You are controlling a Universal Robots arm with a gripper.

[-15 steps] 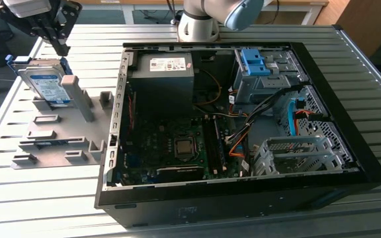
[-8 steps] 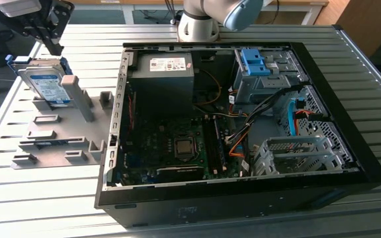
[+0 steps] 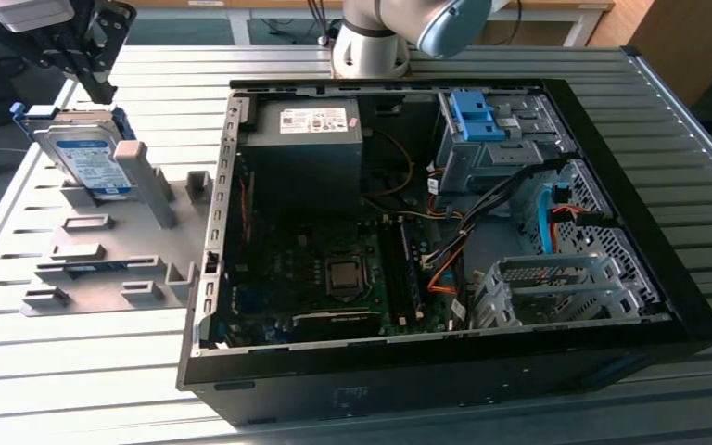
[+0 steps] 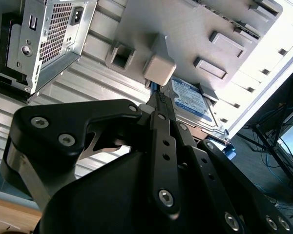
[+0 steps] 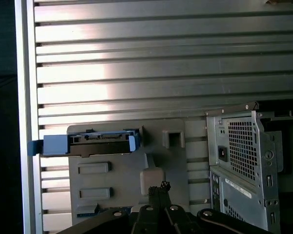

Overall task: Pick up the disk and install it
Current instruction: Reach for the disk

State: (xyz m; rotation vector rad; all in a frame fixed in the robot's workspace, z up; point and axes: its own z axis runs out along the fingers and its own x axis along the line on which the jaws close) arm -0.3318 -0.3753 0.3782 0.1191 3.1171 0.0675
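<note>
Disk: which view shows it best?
Exterior view: the disk stands propped in the grey holder, label facing out. Second wrist view catches part of its label; first wrist view sees its edge.

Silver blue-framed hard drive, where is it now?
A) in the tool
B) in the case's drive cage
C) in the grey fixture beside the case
C: the silver hard drive with blue plastic frame leans in the grey plastic fixture, outside the open black computer case; the tool is above it.
</note>
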